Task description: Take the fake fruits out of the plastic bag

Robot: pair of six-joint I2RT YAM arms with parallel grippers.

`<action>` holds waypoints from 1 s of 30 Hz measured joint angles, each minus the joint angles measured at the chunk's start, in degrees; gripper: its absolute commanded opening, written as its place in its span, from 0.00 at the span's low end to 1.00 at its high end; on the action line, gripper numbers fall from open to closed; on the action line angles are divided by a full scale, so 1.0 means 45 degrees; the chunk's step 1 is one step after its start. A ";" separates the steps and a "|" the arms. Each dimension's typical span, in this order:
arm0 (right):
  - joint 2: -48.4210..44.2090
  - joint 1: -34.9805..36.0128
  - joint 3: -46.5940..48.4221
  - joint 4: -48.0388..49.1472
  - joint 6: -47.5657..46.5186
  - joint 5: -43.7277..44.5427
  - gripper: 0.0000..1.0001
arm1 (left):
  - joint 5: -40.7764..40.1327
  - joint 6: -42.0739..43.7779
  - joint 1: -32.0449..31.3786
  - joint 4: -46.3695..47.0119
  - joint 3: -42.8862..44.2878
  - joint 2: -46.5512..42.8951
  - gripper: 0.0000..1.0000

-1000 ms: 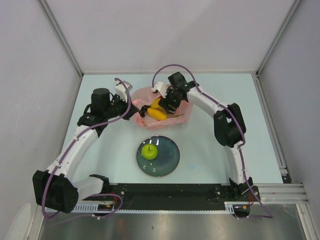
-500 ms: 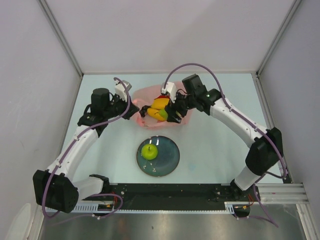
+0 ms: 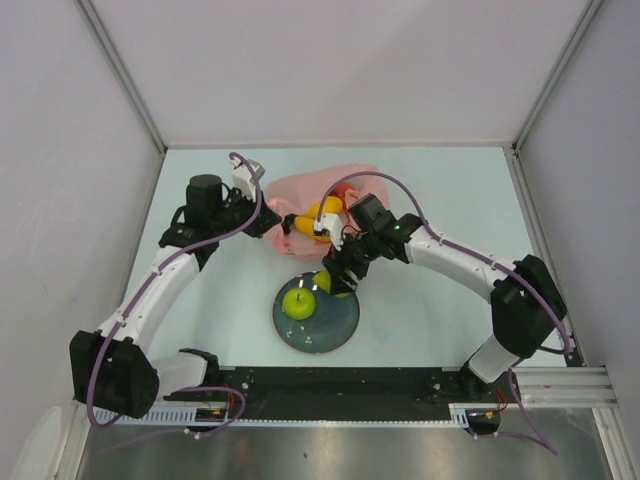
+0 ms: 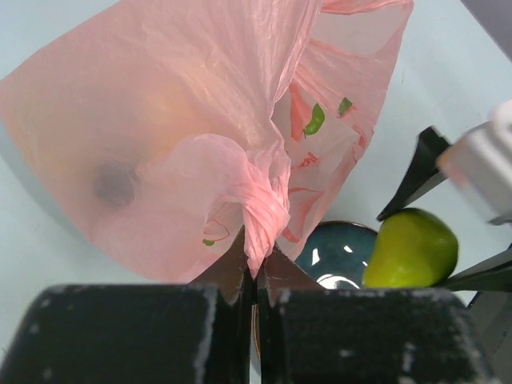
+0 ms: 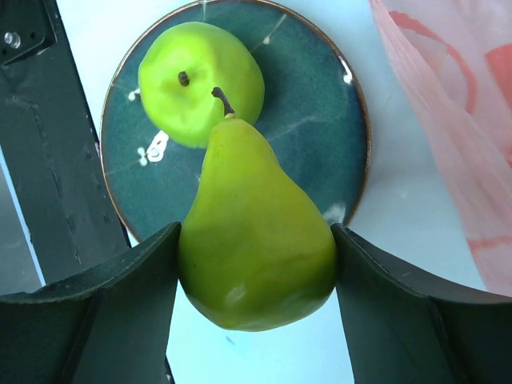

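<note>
Glossy green pear (image 5: 254, 232) in right claw (image 5: 254, 272); crinkly pink bag (image 4: 184, 120)

One apple (image 3: 298, 301), one pear (image 5: 254, 240), one bag (image 4: 160, 120)

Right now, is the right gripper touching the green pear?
Touching. The right wrist view shows the right gripper with both fingers pressed against the sides of the green pear.

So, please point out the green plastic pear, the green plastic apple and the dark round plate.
green plastic pear (image 5: 256, 240): right wrist view, its wide body.
green plastic apple (image 5: 204, 86): right wrist view, its top beside the stem.
dark round plate (image 5: 312, 136): right wrist view, bare glaze beside the pear.
</note>
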 measured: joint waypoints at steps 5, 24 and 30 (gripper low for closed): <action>0.1107 0.0330 -0.0170 0.1035 0.1336 -0.0063 0.37 | 0.0010 -0.0010 0.0000 0.0015 0.0000 0.0000 0.01; 0.2560 0.0777 -0.0228 0.2754 0.3041 0.0442 0.47 | 0.0005 0.0005 -0.0005 0.0029 -0.0277 -0.0539 0.00; 0.3381 0.1117 0.0204 0.2846 0.2875 0.0549 0.50 | 0.0000 0.0015 0.0000 0.0029 -0.0291 -0.0544 0.00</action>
